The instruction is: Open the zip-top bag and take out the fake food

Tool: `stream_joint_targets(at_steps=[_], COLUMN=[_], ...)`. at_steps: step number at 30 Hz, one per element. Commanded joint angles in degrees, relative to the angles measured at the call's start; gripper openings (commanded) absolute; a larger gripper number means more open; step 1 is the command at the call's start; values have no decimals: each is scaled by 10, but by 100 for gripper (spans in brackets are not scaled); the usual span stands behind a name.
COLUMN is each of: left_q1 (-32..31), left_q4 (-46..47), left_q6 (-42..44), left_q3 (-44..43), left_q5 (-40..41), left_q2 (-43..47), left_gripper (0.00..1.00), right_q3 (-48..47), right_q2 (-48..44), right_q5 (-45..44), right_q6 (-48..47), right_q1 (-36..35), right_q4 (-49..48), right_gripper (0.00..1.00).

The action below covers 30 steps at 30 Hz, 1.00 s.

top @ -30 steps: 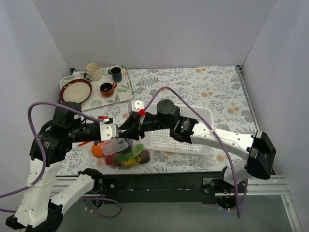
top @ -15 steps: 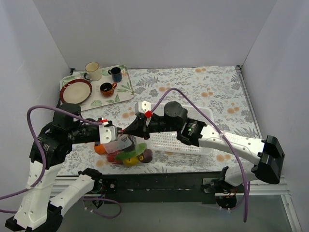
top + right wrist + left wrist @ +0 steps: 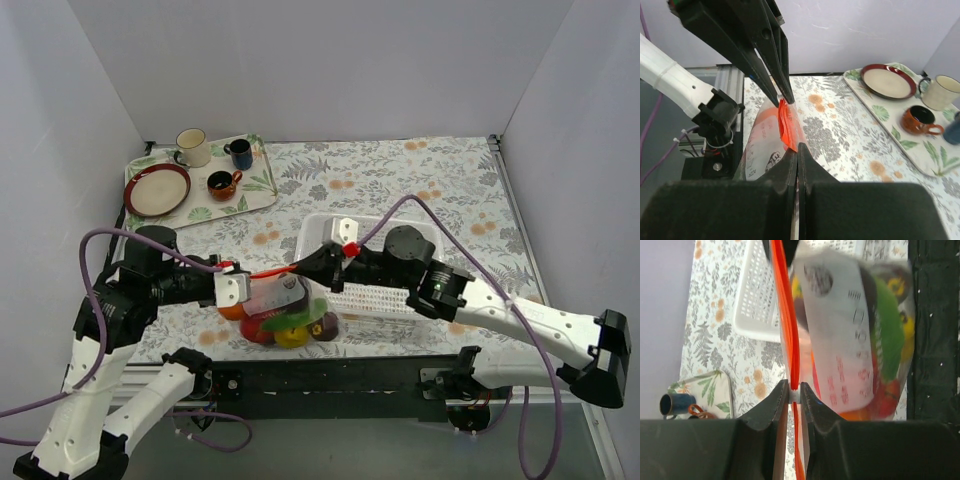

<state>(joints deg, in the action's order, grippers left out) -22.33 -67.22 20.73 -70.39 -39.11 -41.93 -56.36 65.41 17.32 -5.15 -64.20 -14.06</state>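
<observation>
Since a second ago the right gripper is no longer standing half apart: its fingers are now pressing together on the orange-red zipper strip of the zip-top bag. The whole right arm is sitting further right than before, its elbow now swung out past the right end of the white mesh basket. The bag is also closer to the basket than it was, now just off the basket's near left corner.

The strip is stretching as a taut line leftward from that corner, between the two claws. The left gripper is staying clamped on the strip's other end, well left of the basket, with the strip pinched between its dark fingertips.

The right forearm is reaching low and long from beyond the basket's right end, crossing over the basket's near half, with the wrist pointing left. The left arm is bending up from its base and its forearm is running level, pointing right toward the basket.

The fake food is bunching in the sagging bottom of the bag, nearer than the basket's left corner: green, yellow, red, orange and dark maroon pieces are showing through the clear plastic
</observation>
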Motion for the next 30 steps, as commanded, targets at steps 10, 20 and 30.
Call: stream_joint_targets(at_steps=[10, 20, 30], left_q1=[1, 1, 0], left_q4=[11, 33, 30], left_q6=[17, -13, -175], left_q3=[140, 157, 61], left_q5=[209, 272, 125], left_q2=[-11, -25, -49], left_gripper=[0, 0, 98], right_q3=[75, 105, 76], right_q2=[-208, -261, -171], right_q5=[-93, -111, -33], right_q6=[-7, 4, 27], right_q1=[7, 7, 7], right_q4=[-15, 14, -1], right_gripper=[1, 1, 1])
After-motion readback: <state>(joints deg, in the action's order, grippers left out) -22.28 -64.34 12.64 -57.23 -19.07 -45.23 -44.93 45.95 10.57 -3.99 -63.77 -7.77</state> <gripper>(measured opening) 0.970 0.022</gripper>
